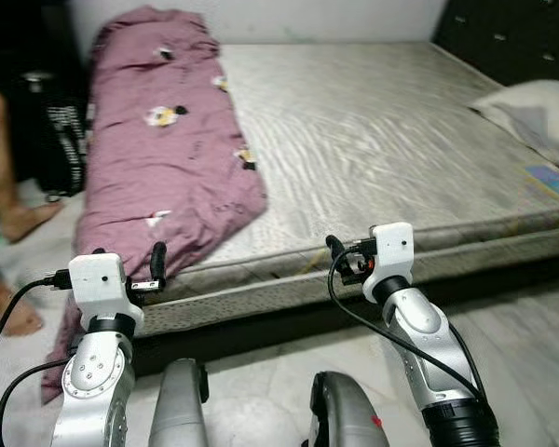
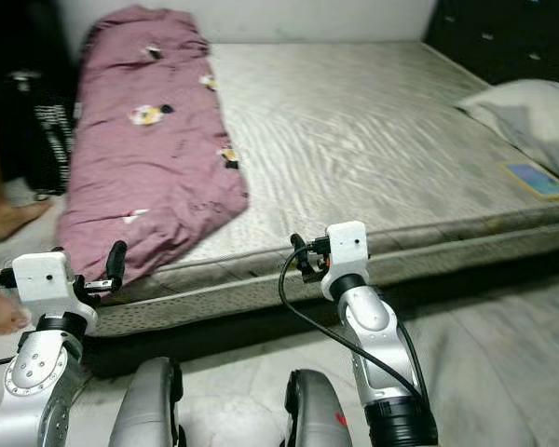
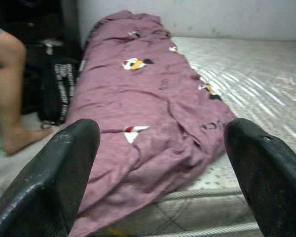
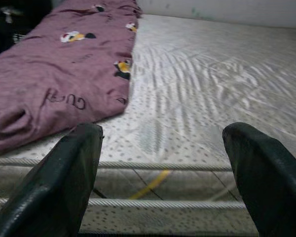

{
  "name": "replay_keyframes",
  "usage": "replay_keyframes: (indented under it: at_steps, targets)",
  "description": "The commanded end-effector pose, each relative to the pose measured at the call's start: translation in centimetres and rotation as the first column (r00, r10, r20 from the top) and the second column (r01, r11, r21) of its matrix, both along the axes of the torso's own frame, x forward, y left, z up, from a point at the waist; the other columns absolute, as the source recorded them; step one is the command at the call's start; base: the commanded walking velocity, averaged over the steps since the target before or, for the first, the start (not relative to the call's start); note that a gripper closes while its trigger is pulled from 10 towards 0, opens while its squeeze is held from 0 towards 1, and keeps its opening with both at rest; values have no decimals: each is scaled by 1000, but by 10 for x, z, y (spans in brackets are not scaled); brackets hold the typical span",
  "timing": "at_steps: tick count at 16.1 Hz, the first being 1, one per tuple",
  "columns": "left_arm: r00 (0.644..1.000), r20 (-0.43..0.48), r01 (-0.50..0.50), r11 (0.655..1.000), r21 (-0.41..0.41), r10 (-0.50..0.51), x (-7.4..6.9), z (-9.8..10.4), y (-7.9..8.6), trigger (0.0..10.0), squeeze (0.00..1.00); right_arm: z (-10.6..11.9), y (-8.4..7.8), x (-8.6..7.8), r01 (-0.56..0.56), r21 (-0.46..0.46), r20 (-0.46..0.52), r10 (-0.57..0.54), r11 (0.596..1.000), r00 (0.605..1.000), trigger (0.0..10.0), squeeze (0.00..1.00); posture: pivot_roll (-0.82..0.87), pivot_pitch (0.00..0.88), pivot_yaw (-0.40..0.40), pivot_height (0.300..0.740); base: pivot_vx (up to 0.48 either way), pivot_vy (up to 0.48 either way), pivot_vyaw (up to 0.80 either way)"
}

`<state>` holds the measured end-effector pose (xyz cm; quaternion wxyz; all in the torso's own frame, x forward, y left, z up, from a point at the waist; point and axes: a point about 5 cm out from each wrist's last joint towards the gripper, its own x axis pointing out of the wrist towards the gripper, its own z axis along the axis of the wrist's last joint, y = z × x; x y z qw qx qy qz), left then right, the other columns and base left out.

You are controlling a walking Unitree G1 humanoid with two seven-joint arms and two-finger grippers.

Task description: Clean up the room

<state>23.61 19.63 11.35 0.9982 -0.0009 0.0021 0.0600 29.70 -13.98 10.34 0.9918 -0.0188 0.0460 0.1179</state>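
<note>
Purple blanket [image 1: 163,158] runs lengthwise along mattress [image 1: 373,140] — near end overhanging.

Both silver arms raised forward, left gripper [image 3: 160,173] fingers spread wide, right gripper [image 4: 163,173] likewise spread

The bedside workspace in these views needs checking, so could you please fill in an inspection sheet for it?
Surface: bare grey quilted mattress, low on a pale tiled floor.
Job's things: rumpled mauve blanket with small cartoon prints lies along the mattress's left side, its near end spilling over the edge.
Clutter: white pillow and a small flat blue item at the right.
Grippers: left gripper open, facing the blanket; right gripper open, facing the mattress edge. Both hold nothing.
Cables: black cable loops beside the right arm; more by the left arm.
Surroundings: a person's bare legs and a dark bag at the left.
</note>
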Motion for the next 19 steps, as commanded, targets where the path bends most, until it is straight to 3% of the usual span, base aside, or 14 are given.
replay_keyframes:
  at_steps: [1, 19]
  targets:
    - [1000, 27, 16, 1000, -2, -16, 2, 6, -2, 10000, 0, 3, -1, 4, 3, -9, 6, -3, 1000, 1000, 10000, 0, -36, 79, -59, 586, 240, 0, 0]
    - [999, 21, 29, 1000, -9, -28, 2, 4, -4, 10000, 0, 2, -1, 2, -9, -14, 0, 9, 1000, 1000, 10000, 0, -43, 90, -59, 586, 325, 0, 0]
